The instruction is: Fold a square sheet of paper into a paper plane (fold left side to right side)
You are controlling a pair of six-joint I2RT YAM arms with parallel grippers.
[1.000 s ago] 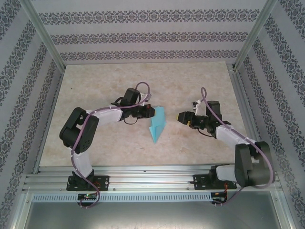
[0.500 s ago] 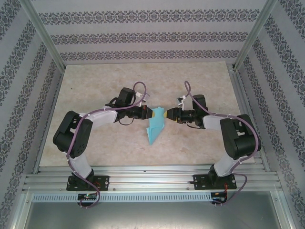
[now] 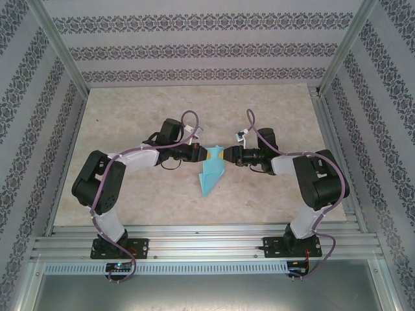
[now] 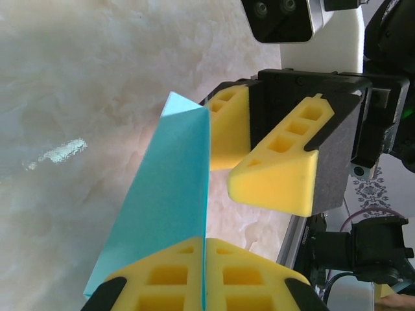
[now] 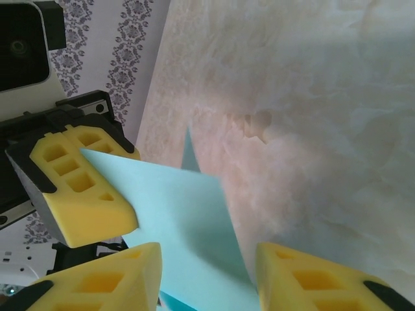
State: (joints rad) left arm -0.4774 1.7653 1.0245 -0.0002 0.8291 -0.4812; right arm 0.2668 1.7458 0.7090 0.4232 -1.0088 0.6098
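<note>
Two things could spoil the fold from here, I judge. Across the whole marble-patterned table [image 3: 130,123] the arms reach toward each other from left and right. Any pull by one against the other would tear or skew the paper plane [image 3: 211,173] — thin turquoise paper, wide end up between the grippers, point toward the near edge. Whether its tip touches the surface I cannot tell. The smaller risk is that the right gripper [image 3: 226,155] closes away from the crease line and pinches a crooked fold or crumples the layers.

The left gripper [image 3: 204,154] is clamped on the plane's upper left edge, its yellow pads [image 4: 162,285] pressed together with the paper between them. The right gripper stands with jaws apart, and the plane's free right edge lies in the gap, near one pad — not pressed, as far as the wrist views show. The two grippers sit close, tips nearly facing.
</note>
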